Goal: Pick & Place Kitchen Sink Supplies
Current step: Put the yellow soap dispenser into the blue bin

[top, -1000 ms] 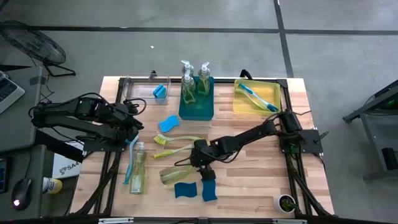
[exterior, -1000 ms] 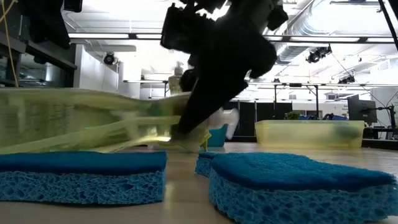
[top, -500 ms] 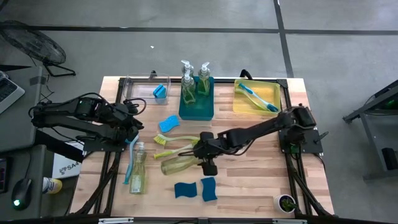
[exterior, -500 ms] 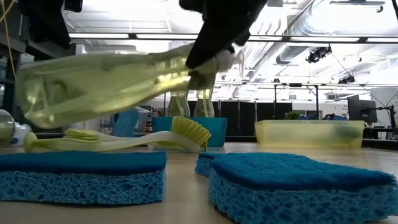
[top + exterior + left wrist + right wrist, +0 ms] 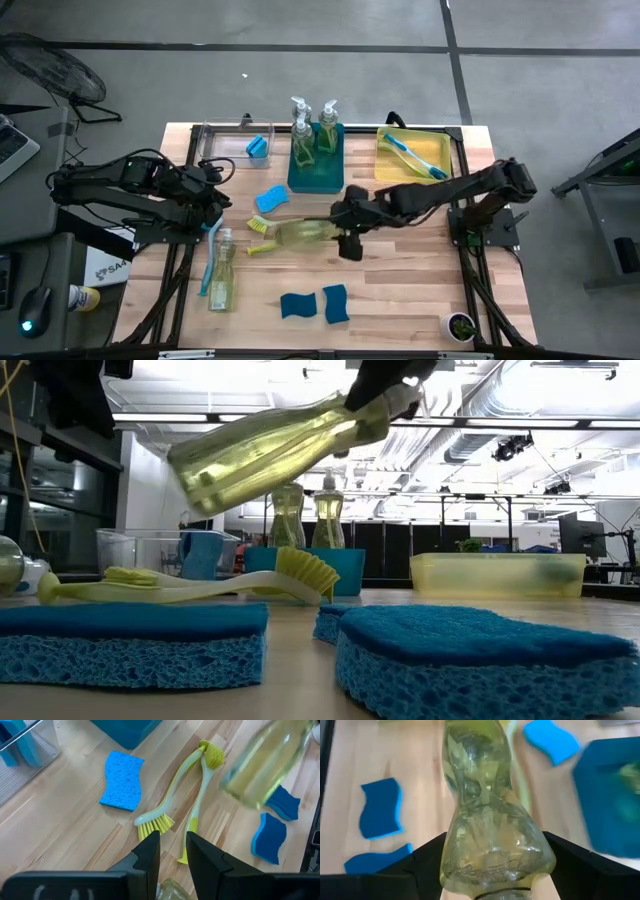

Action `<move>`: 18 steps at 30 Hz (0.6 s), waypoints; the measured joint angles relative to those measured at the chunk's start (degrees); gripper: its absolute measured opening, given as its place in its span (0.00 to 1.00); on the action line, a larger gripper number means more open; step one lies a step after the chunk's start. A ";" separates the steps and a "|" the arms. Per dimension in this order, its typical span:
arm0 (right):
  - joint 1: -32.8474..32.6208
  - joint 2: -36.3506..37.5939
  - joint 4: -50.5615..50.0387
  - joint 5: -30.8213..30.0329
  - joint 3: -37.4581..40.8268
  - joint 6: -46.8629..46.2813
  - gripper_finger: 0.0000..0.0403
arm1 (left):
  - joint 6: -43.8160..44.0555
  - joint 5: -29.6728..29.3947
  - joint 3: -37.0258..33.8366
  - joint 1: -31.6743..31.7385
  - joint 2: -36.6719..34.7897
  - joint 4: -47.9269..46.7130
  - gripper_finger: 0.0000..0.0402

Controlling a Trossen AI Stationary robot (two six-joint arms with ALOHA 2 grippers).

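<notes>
Above the lime-green brushes (image 5: 285,232), right end effector (image 5: 345,216) grips soap bottle (image 5: 303,233) aloft

Yellow-green soap bottle (image 5: 300,234); blue sponges (image 5: 297,305)

Bright, even overhead light across the table (image 5: 400,290), shadows soft and short. At table height, ceiling strip lights (image 5: 230,418) glare white and blow out the background. The near sponge (image 5: 480,650) looks sharp, the lifted soap bottle (image 5: 270,450) slightly smeared. In the left wrist view the bottle blurs.
</notes>
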State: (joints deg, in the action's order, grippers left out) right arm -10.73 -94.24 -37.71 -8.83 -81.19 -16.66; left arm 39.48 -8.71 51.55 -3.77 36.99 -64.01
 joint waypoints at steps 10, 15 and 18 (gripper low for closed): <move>5.44 6.79 -2.57 -4.88 -0.05 -1.82 0.69 | 0.00 -0.75 0.00 0.00 -0.02 0.02 0.23; 9.06 6.93 -6.29 -5.43 -0.15 -3.43 0.69 | 0.00 -0.88 0.00 0.00 -0.02 0.02 0.23; 11.19 6.90 -8.72 -5.77 -0.32 -2.88 0.69 | 0.00 -0.90 0.00 0.00 0.00 0.02 0.23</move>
State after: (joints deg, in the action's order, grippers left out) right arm 0.47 -87.34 -46.43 -14.59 -81.51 -19.54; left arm 39.48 -9.61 51.55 -3.77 36.99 -63.99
